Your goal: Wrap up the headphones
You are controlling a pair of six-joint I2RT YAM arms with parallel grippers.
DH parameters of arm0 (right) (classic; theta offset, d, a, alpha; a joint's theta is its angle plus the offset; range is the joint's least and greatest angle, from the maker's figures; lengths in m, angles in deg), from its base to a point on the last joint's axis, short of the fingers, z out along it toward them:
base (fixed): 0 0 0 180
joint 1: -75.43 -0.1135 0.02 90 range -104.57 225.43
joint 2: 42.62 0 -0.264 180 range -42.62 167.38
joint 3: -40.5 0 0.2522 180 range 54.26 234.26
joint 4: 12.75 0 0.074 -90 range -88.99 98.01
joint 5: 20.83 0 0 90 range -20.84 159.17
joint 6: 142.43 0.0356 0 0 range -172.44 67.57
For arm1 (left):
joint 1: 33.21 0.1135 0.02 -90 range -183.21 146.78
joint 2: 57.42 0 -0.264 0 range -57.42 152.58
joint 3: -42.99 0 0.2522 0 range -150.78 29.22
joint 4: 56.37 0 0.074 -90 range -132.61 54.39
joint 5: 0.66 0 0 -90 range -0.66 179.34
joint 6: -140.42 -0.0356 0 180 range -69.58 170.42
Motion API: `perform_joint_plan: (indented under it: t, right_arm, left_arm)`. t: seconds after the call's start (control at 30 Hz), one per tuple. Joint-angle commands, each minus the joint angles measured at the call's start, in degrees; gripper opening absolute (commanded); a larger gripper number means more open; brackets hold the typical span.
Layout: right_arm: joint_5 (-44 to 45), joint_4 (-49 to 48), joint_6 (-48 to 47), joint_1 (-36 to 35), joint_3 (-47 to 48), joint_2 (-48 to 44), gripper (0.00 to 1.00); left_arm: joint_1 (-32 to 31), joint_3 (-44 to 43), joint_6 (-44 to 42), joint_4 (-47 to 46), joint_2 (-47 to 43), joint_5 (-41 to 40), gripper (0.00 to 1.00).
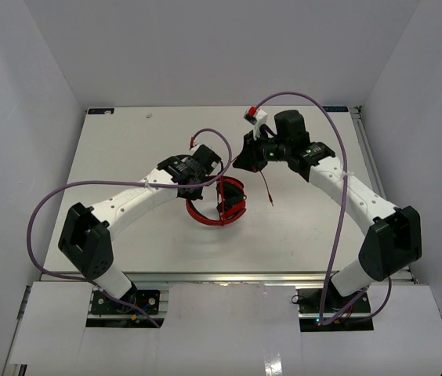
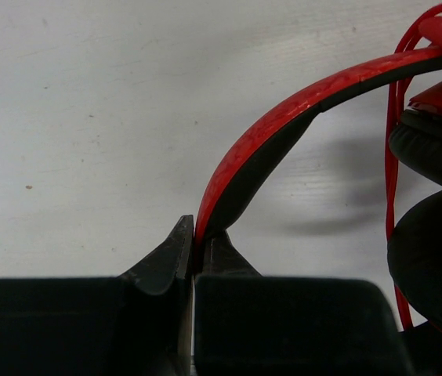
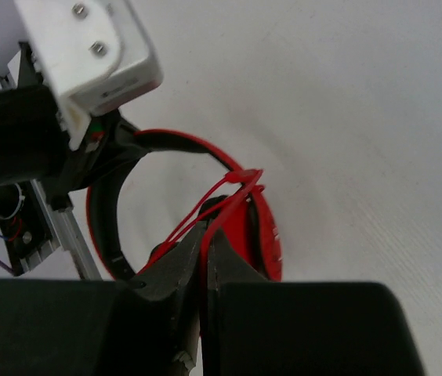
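Found the headphones (image 1: 222, 204) just toward 6 o'clock of the middle of the white counter (image 1: 127, 141), between the two tools. Could not tell whether resting on the surface or held just clear of it.

Saw the left tool (image 2: 193, 249) clenched on the thin red-and-black headband (image 2: 284, 117), gripping it edge-on between the fingertips. Followed the band from there, arching toward 1 o'clock in the left wrist view. Noted the black-padded earcups (image 2: 432, 266) at 3 o'clock in that view, close together, and the thin red cord (image 2: 393, 157) running down across them.

Saw the right tool (image 3: 204, 235) clenched as well, nipping strands of the cord between its fingertips. Traced those strands toward 1 o'clock in the right wrist view, up to the rim of a red earcup back. Made out the headband's loop at 10 o'clock there, reaching under the left arm's white camera mount (image 3: 88, 47).

From above, placed the left tool at 10 o'clock of the headphones and the right tool at 1 o'clock. Followed a loose length of cord from near the right tool toward 5 o'clock, ending at 3 o'clock of the headphones and apart from them. Noted thick purple cables (image 1: 48, 204) looping off both arms.
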Motion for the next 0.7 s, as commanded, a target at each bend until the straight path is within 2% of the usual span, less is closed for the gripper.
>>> perform_joint_plan:
  t: [0.0,0.2,0.37,0.67]
  right_arm:
    - [-1.7,-7.6,3.4,-3.6,-3.6,-6.9,0.08]
    - [0.5,-16.1,9.4,-8.0,-15.6,-12.7,0.08]
    - [6.2,-21.8,10.6,-12.5,-23.9,-15.0,0.08]
    - [12.8,-26.2,11.4,-19.1,-28.2,-13.0,0.10]
  left_arm:
    - [0.2,-6.4,7.4,10.6,3.9,-11.7,0.00]
    - [1.2,-10.4,10.8,11.6,5.8,-12.0,0.00]
    - [2.5,-12.5,13.3,11.4,5.3,-12.0,0.00]
    - [4.0,-12.6,14.8,9.1,2.0,-10.9,0.00]
